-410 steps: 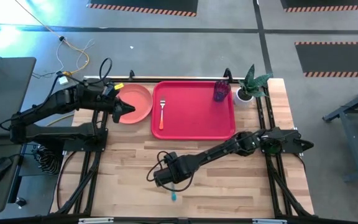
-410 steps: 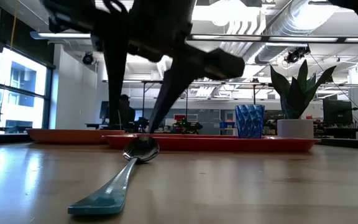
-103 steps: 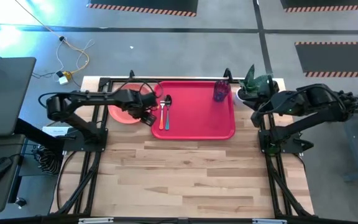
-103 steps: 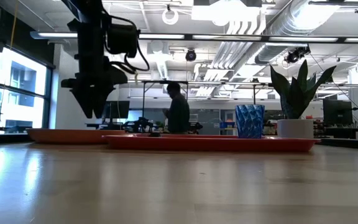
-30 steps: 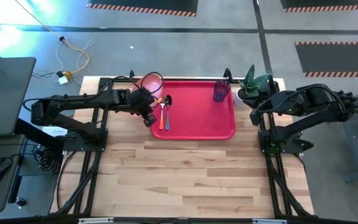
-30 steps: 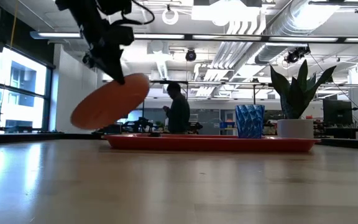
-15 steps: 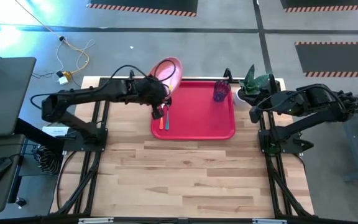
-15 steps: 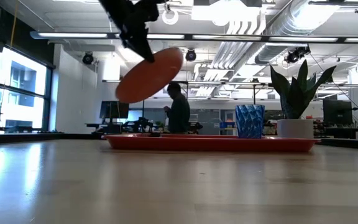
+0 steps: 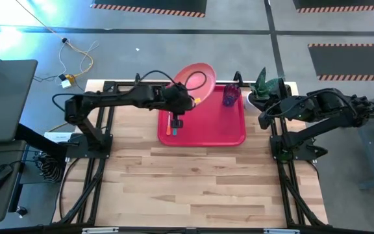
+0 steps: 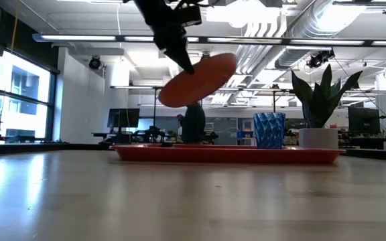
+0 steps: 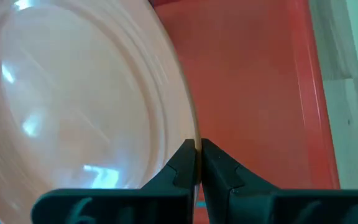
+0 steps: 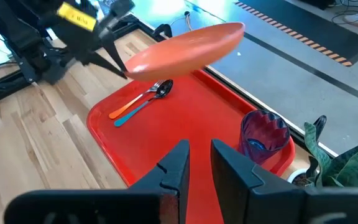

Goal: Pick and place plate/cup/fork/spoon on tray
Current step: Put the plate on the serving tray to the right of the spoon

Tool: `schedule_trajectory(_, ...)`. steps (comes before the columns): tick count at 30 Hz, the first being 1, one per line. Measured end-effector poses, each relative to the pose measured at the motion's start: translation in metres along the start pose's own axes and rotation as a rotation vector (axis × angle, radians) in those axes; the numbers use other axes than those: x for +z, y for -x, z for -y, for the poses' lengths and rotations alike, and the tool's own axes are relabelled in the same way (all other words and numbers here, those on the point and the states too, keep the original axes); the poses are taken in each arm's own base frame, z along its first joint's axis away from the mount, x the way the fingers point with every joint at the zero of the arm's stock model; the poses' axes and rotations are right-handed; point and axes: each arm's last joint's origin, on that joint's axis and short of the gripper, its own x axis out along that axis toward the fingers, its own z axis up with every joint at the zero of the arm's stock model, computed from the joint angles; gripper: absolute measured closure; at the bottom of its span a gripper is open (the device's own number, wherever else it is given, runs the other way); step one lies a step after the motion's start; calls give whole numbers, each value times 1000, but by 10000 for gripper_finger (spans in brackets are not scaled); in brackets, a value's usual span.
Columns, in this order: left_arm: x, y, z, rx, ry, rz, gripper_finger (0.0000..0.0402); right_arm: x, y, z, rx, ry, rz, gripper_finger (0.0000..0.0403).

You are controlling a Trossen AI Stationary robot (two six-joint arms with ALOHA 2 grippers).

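Note:
My left gripper (image 9: 186, 96) is shut on the salmon-pink plate (image 9: 197, 77) and holds it in the air over the far left part of the red tray (image 9: 206, 123). The low view shows the plate (image 10: 200, 80) tilted, well above the tray (image 10: 226, 154). The orange-handled fork (image 12: 135, 102) and the teal-handled spoon (image 12: 146, 98) lie side by side on the tray near its left edge. The blue-purple cup (image 9: 231, 95) stands upright in the tray's far right corner. My right gripper (image 12: 199, 155) waits past the tray's right edge, slightly open with nothing between its fingers. My left gripper pinches the plate's rim (image 11: 193, 142) between its two fingers, one on the upper face and one on the underside. The fingers reach it from the table's left. The plate is lifted clear of the tray and tilted, its right side higher.
A white pot with a green plant (image 9: 260, 91) stands at the table's far right corner, beside the cup. Bare wooden tabletop (image 9: 200, 182) spreads out on the near side of the tray. A person (image 10: 193, 124) stands in the room far behind the table.
My left gripper has carried the plate up and toward the table's right edge, from beside the tray's left edge to above the tray's far left part. The plate lay flat on the table before and is now tilted and clear of everything.

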Motion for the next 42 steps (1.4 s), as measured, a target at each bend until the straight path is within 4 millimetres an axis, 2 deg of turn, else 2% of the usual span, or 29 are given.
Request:
schedule_trajectory(10,4,-35,25,-75,-174,-61,397,0,0,0,2,1,-3,345)
schedule_trajectory(20,2,-60,45,-142,-333,-104,397,-1,0,0,1,4,-9,345)
schedule_trajectory(42,-10,-92,63,-218,-504,-209,397,-1,0,0,8,3,-13,345)
